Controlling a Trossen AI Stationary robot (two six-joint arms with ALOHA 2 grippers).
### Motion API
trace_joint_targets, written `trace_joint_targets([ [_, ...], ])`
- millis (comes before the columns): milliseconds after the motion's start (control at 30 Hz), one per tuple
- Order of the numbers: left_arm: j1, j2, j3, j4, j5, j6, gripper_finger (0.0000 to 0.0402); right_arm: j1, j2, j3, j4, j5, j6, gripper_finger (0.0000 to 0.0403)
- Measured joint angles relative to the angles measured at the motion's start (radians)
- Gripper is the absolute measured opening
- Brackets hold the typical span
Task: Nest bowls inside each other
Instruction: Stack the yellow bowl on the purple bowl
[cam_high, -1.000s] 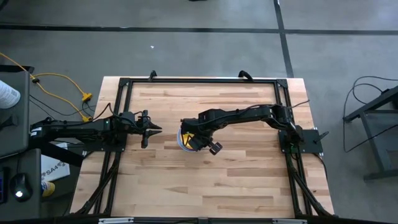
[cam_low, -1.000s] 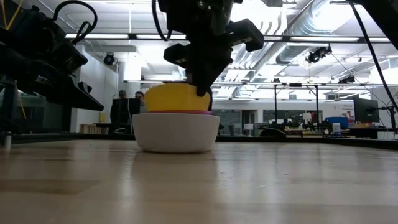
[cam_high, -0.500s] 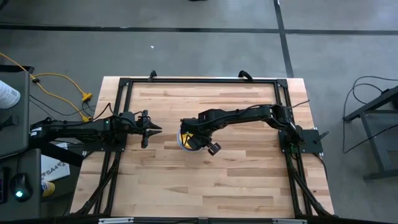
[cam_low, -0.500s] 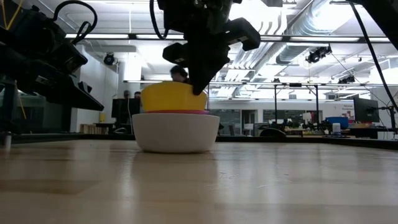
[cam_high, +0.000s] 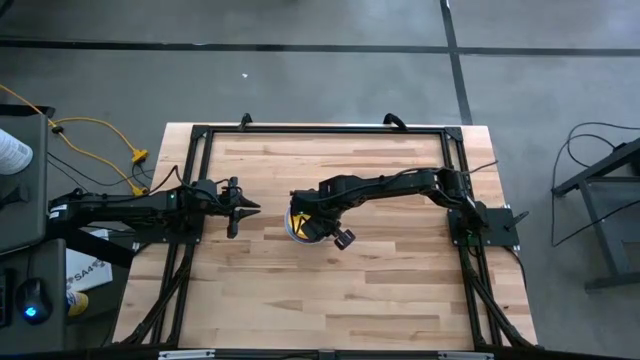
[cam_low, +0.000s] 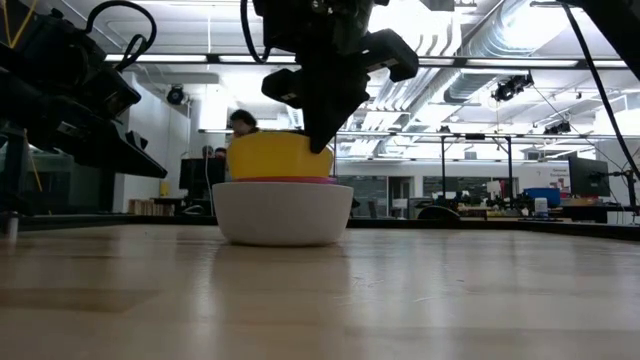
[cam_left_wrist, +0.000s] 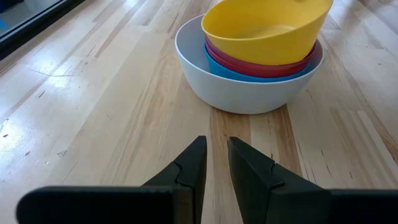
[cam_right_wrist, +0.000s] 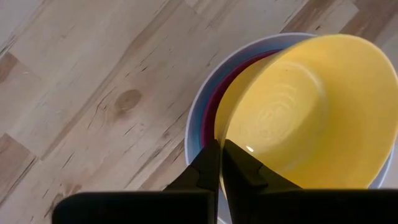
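The bowls sit stacked near the middle of the wooden surface (cam_high: 380, 290): the white bowl (cam_left_wrist: 249, 93) outermost, blue (cam_left_wrist: 230, 70), red (cam_left_wrist: 261, 65) and purple (only a thin rim shows in the right wrist view) inside it, and the yellow bowl (cam_left_wrist: 264, 28) on top, tilted. The right claw (cam_right_wrist: 219, 163) is clamped on the yellow bowl's rim from above. The left claw (cam_left_wrist: 214, 163) hangs low just beside the stack, fingers slightly apart, holding nothing. A black frame (cam_high: 320, 130) edges the surface. Behind the stack, a person (cam_low: 242, 123) passes through a bright room with ceiling ducts (cam_low: 520, 30).
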Motion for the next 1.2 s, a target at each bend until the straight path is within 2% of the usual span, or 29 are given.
trace_joint_targets([
  [333,0.0,0.0,0.0,0.0,0.0,0.0,0.0067,0.0,0.009,0.0,0.019,0.001,0.04,0.001],
  [767,0.0,0.0,0.0,0.0,0.001,0.0,0.0067,0.0,0.018,0.0,0.047,0.077,0.056,0.0096],
  [1200,0.0,0.0,0.0,0.0,0.001,0.0,0.0067,0.017,0.018,0.0,0.05,0.076,0.131,0.0113],
])
